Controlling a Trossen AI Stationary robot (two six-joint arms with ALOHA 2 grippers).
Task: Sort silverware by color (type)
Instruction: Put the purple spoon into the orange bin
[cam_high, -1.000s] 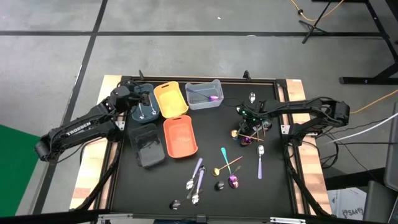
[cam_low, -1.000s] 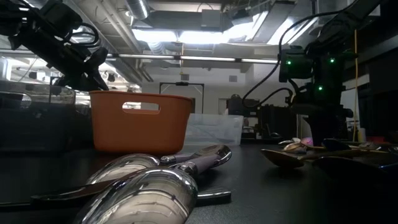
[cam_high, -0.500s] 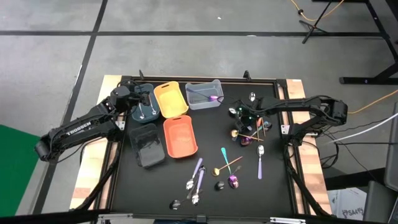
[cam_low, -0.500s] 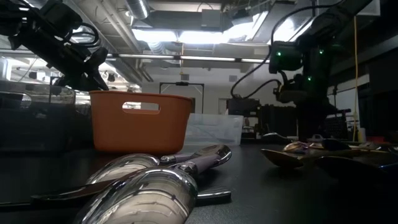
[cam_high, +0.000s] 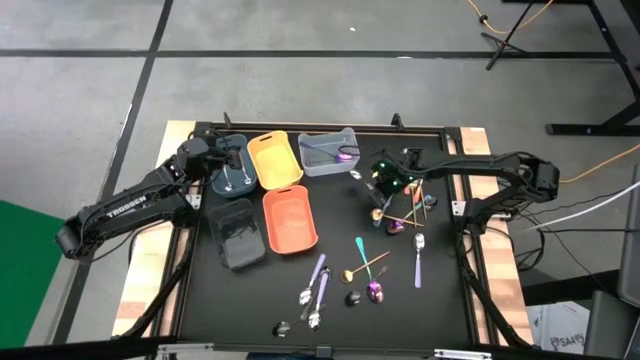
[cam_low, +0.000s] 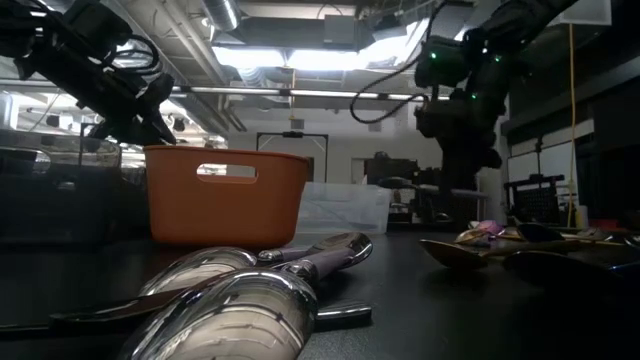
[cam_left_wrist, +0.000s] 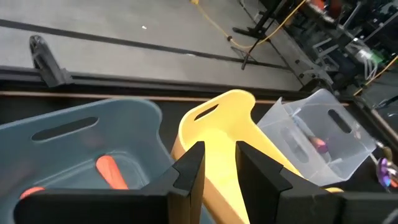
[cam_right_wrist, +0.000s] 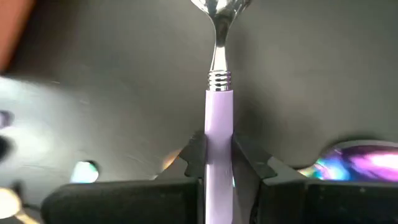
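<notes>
Over a black desk (cam_high: 240, 300), the right gripper (cam_right_wrist: 217, 158) has its jaws clenched on a lilac-handled silver spoon (cam_right_wrist: 218, 118) beside the clear bin (cam_high: 327, 153), other silverware (cam_high: 365, 270) lies scattered below, and the left gripper (cam_left_wrist: 215, 167) hovers, jaws released, over the blue bin.

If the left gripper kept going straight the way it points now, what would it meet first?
Most likely the yellow bin: the left gripper, open and empty, points right at its near wall. The blue bin lies underneath. Depth is unclear.
</notes>
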